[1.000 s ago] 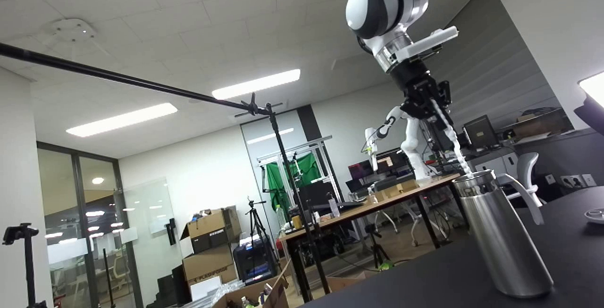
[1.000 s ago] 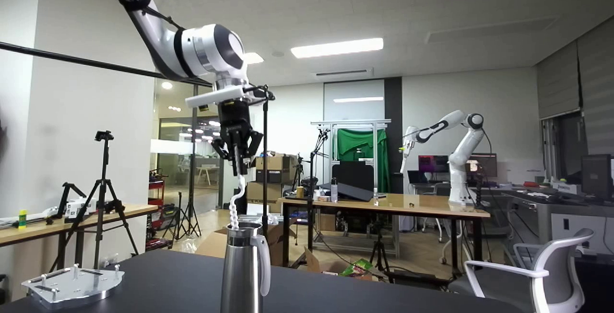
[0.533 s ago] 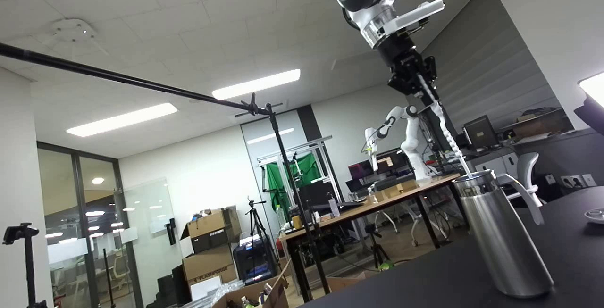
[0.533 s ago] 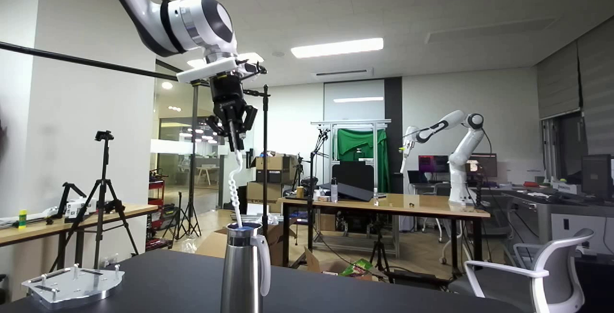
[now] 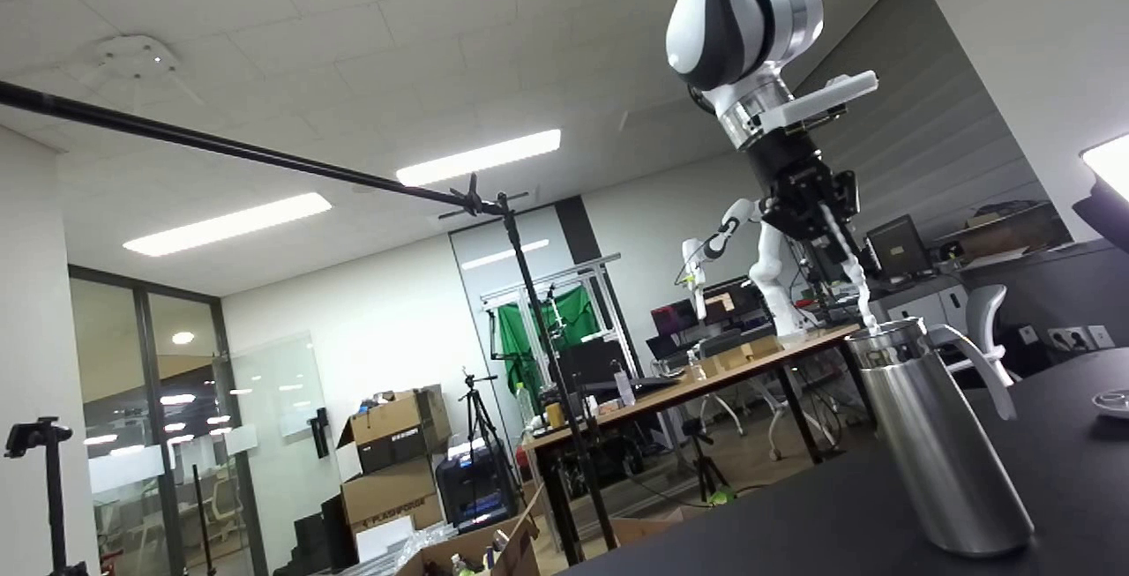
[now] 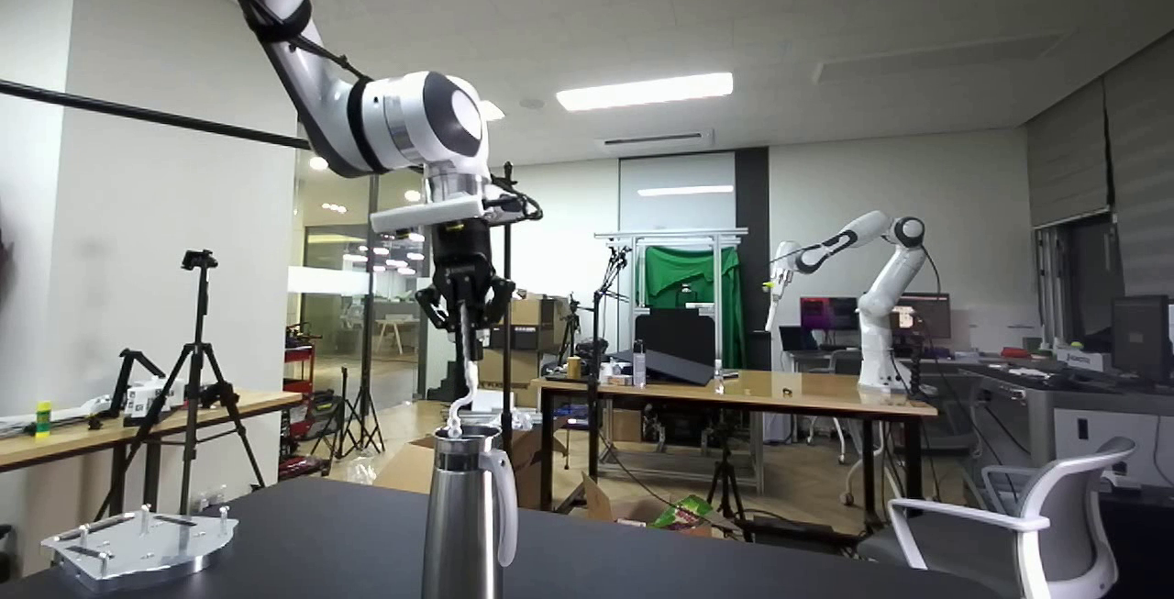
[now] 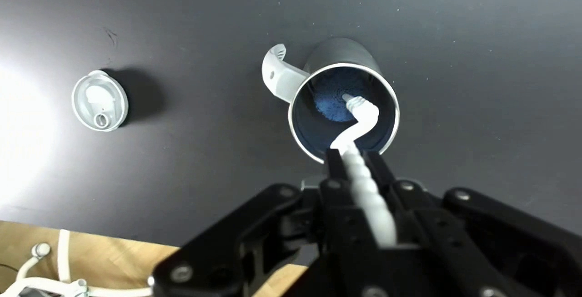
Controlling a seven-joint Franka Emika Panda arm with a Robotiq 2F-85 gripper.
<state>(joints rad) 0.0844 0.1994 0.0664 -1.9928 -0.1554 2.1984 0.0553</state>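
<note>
Gripper (image 7: 355,157): jaws clamped on a twisted white rod (image 7: 365,116), above a steel jug (image 6: 459,526).
White rod: bends below the jaws and dips into the jug's mouth, where a blue textured head (image 7: 333,106) shows at its lower end.
Steel jug: upright and uncapped on a black tabletop (image 7: 204,151); in the wrist view its mouth lies at 12 o'clock from the gripper, its pale handle (image 7: 279,78) at 10 o'clock on the rim.
Round lid (image 7: 100,99): flat on the tabletop, 9 o'clock from the jug, well apart.
Silver plate (image 6: 156,549): 9 o'clock from the jug in an exterior view.
</note>
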